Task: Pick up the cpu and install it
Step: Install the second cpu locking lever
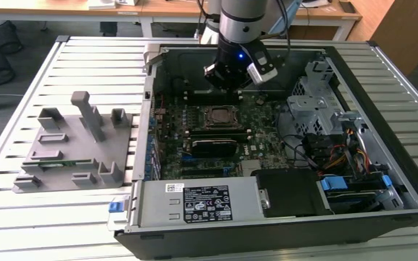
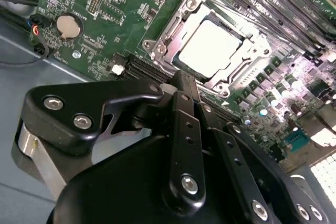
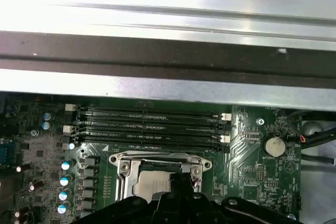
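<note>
The cpu (image 2: 210, 51), a flat square chip with a silver-grey top, lies inside the metal-framed socket (image 2: 157, 48) on the green motherboard; the first wrist view also shows the cpu (image 3: 152, 184) there. My gripper (image 2: 182, 77) hangs just above the socket's edge with its black fingers (image 2: 181, 124) drawn together and nothing between them. In the exterior view the gripper (image 1: 227, 91) is inside the open computer case, slightly behind the socket (image 1: 220, 116). In the first wrist view the gripper (image 3: 176, 181) partly covers the cpu.
Memory slots (image 3: 152, 124) run alongside the socket. A round coin battery (image 2: 66, 24) sits on the board. The power supply (image 1: 194, 202), drive cage (image 1: 318, 103) and case walls (image 1: 147, 109) surround the board. A grey fixture (image 1: 71, 147) holding a green memory stick (image 1: 56, 162) stands at the exterior view's left.
</note>
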Action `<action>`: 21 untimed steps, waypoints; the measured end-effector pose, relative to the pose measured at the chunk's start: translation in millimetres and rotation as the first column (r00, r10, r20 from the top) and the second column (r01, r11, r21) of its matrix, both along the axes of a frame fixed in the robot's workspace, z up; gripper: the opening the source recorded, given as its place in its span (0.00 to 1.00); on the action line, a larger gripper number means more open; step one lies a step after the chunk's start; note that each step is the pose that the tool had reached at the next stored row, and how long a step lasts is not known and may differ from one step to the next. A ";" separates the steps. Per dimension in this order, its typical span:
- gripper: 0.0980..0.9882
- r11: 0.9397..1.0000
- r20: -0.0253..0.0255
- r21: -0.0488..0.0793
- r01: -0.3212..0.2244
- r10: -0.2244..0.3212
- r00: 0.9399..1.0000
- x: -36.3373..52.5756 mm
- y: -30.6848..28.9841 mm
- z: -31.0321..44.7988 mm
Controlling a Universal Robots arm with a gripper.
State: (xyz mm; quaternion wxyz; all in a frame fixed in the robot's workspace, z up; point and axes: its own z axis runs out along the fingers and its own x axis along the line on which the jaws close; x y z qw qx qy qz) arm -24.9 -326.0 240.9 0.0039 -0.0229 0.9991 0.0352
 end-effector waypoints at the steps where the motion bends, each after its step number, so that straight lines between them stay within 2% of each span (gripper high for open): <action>1: 0.01 1.000 0.000 0.000 0.000 0.000 1.000 0.0 -1.6 0.0; 11: 0.01 1.000 -0.001 0.000 0.000 0.000 1.000 0.0 -24.8 0.0; 16: 0.01 1.000 -0.010 0.000 0.000 0.000 1.000 0.7 -26.5 0.3; 21: 0.01 1.000 -0.011 0.000 0.000 0.000 1.000 0.7 -31.5 0.4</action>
